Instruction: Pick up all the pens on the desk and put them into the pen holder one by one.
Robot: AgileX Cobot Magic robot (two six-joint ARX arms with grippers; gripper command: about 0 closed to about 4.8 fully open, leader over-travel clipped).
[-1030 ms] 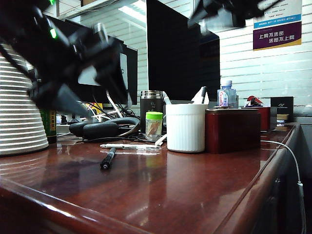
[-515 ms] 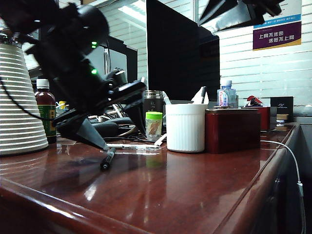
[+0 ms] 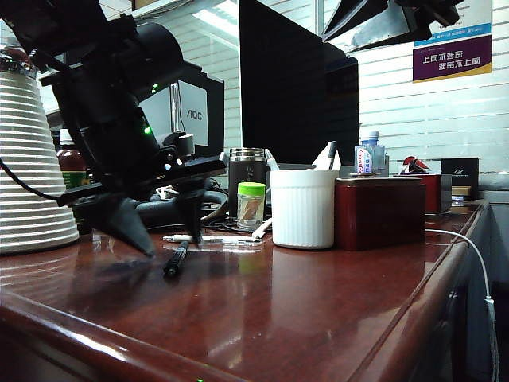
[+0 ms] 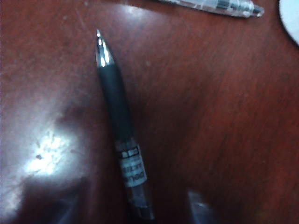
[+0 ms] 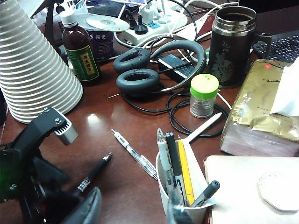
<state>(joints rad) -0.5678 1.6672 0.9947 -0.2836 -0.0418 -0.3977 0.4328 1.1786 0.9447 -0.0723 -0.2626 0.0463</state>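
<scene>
The black pen [image 3: 176,259] is seen lying flat on the desk [image 3: 318,302], on the near left part of it. The left claw [image 3: 163,231] is held low over this pen, and its two dark fingers [image 3: 126,224] are spread apart, one on each side of the pen; the tips are just above the wood or on it, which one cannot be told. In the left wrist view the black pen [image 4: 120,126] is shown between the two blurred fingertips [image 4: 201,210], and it is not gripped.

A little farther, the thin white-and-clear pen [image 3: 211,239] is laid across the desk, just beyond the black one. The stubby white pen [image 5: 202,127] is found near the small jar with a green lid [image 3: 251,204], pointing toward the pen holder [image 3: 303,208].

The pen holder is placed upright to the right of the pens, and some pens are already standing in it. Just beside it, on the right, a dark red box [image 3: 380,212] is set.

The right claw [image 5: 175,212] is held high over the pen holder; its fingers are seen only in a small part, so it cannot be told if they are apart or together.

Far behind, a dark steel mug [image 3: 246,169] and black headphones [image 5: 140,70] are seen.
</scene>
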